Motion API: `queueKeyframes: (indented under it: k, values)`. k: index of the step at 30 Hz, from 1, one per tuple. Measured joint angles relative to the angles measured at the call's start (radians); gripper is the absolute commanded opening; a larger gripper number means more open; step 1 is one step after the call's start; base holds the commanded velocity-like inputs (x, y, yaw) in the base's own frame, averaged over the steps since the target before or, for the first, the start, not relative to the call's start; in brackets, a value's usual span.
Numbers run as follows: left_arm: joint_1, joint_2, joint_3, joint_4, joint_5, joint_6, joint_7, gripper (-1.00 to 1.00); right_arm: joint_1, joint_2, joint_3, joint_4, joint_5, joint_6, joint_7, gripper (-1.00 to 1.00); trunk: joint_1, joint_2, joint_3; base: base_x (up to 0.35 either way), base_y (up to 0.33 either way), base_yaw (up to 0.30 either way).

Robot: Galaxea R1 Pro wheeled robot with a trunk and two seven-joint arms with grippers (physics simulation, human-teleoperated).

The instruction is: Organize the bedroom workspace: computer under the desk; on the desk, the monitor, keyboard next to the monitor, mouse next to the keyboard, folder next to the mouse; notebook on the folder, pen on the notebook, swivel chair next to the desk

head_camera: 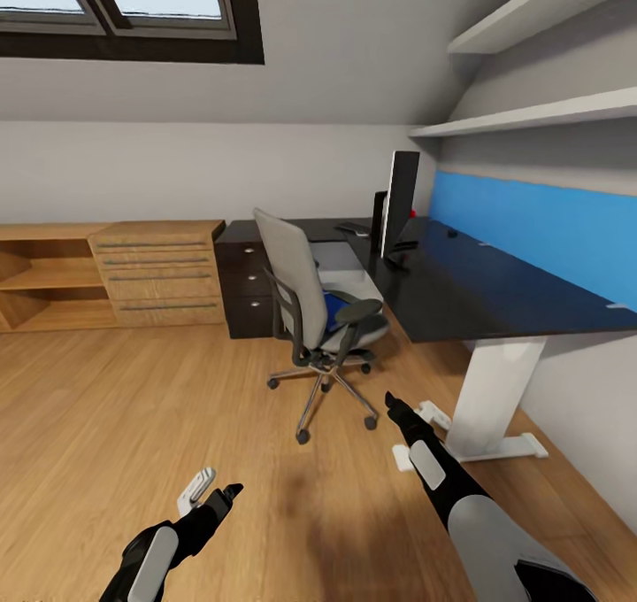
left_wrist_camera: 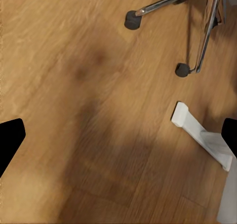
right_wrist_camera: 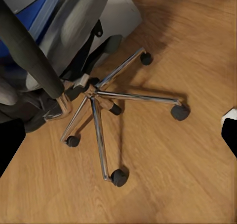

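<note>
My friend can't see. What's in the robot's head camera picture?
A grey swivel chair with a blue folder on its seat stands beside a black desk holding a monitor. Both robot arms reach over the wooden floor.

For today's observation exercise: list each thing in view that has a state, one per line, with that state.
Swivel chair: upright on the floor, beside the desk.
Folder: blue, lying on the chair seat.
Monitor: standing upright on the desk.
Dresser drawers: all closed.
Left gripper: open, empty.
Right gripper: open, empty.
</note>
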Motion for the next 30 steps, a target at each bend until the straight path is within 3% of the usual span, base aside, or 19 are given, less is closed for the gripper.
queueKeyframes:
  k: [7,17,30]
  values:
    - [0.001,0.0,0.001,0.002,0.003,0.003,-0.003,1.0,-0.002,-0.011,-0.008,0.0,-0.003,0.005,-0.009,1.0,0.027,-0.049,-0.022,0.0,0.0,0.0]
    - [0.008,0.001,0.005,-0.002,0.004,0.002,-0.004,1.0,-0.036,-0.022,-0.012,0.0,-0.009,0.015,-0.095,1.0,0.065,-0.119,-0.053,0.0,0.0,0.0]
    - [0.033,0.001,0.008,-0.046,0.004,0.003,-0.007,1.0,-0.041,-0.024,-0.003,-0.033,-0.006,0.014,-0.065,1.0,0.115,-0.21,-0.094,0.0,0.0,0.0]
